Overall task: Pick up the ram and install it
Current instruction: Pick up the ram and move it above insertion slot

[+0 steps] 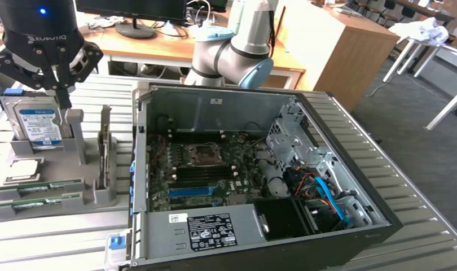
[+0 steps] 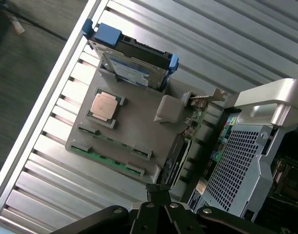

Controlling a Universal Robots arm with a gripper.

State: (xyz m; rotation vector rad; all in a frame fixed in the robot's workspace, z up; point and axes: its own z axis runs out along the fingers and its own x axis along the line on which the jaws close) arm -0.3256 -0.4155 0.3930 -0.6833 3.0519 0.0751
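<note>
The ram [image 1: 42, 187] is a thin green stick lying flat in a slot at the front of the grey holder [image 1: 100, 195]; a second green stick [image 1: 29, 204] lies just in front of it. In the wrist view the ram [image 2: 102, 158] runs along the holder's edge. My gripper [image 1: 64, 101] hangs above the holder's back part, beside the upright hard drive [image 1: 37, 125], apart from the ram. Its fingers are shut with nothing between them; their tips [image 2: 157, 189] meet in the wrist view.
The open computer case [image 1: 142, 169] lies at the holder's right in the exterior view, with the motherboard [image 1: 206, 169] and its memory slots [image 1: 194, 178] exposed. A square silver processor [image 1: 21, 169] and an upright card [image 1: 104, 147] also sit in the holder.
</note>
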